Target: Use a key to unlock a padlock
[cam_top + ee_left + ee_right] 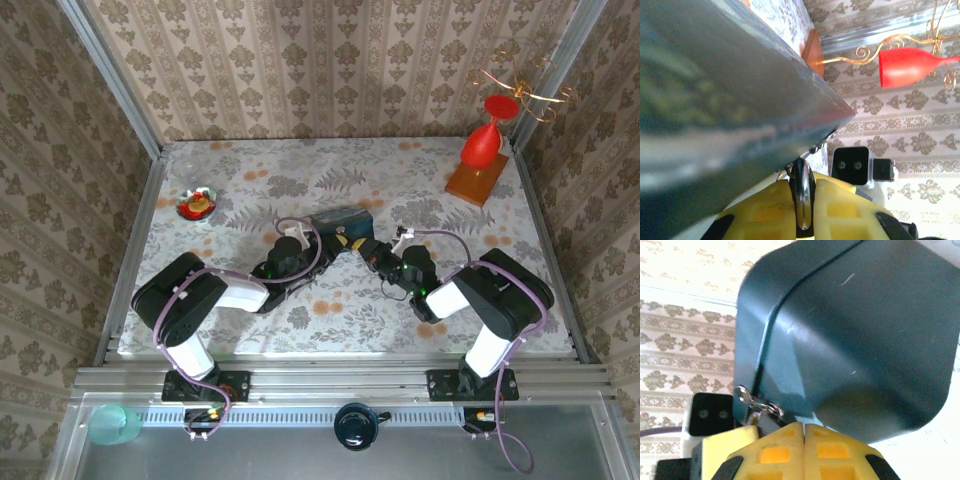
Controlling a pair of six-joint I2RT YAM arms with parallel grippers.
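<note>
Table (330, 310): floral-patterned top, wallpapered walls around it.
Blue tin (340, 219): mid-table, between the two grippers.
Red goblet (480, 145): on a wooden stand (476, 182), far right corner.
Left gripper (802, 182): yellow pads narrow, pinching the padlock.
Right gripper (804, 432): yellow pads pressed together, nothing seen between them, just below the tin's corner.
Padlock (802, 202): small, dark, glossy, touching the tin's corner, clamped between the left pads.

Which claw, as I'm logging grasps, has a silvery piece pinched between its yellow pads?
The left claw: a thin silvery piece stands between its pads. The right claw has its pads touching, nothing between; a small chain lies beside.
</note>
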